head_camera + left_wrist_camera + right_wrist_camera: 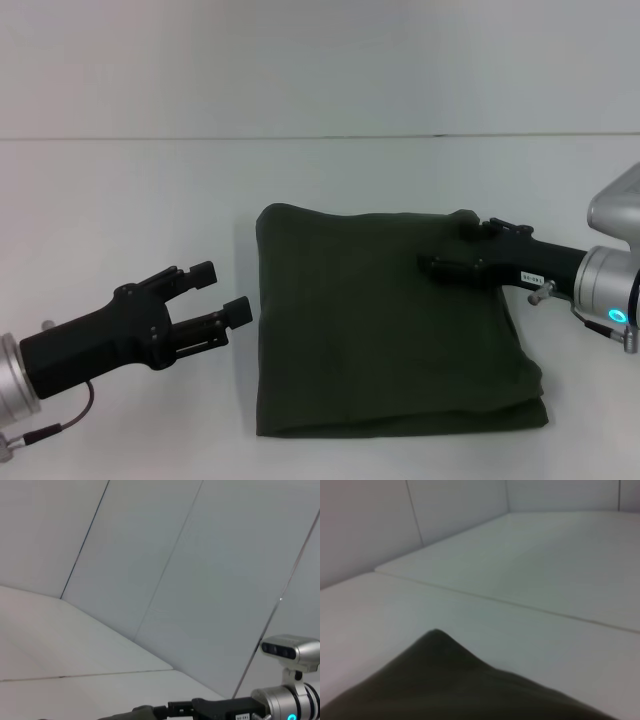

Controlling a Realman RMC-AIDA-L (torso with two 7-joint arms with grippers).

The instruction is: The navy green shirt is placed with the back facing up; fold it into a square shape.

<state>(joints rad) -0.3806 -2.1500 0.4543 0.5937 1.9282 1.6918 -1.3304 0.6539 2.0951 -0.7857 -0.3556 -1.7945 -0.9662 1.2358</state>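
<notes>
Head view shows the shirt (390, 330) folded into a rough square on the white table (120, 200), plain olive side up, with layered edges at its near right corner. The left gripper (222, 292) hovers just beside the shirt's left edge, apart from the cloth, its fingers (237, 309) spread and holding nothing. The right gripper (432, 264) lies low over the shirt's far right part, seemingly touching the fabric; its fingers are open. Right wrist view shows a raised fold of the shirt (440, 680) close up.
</notes>
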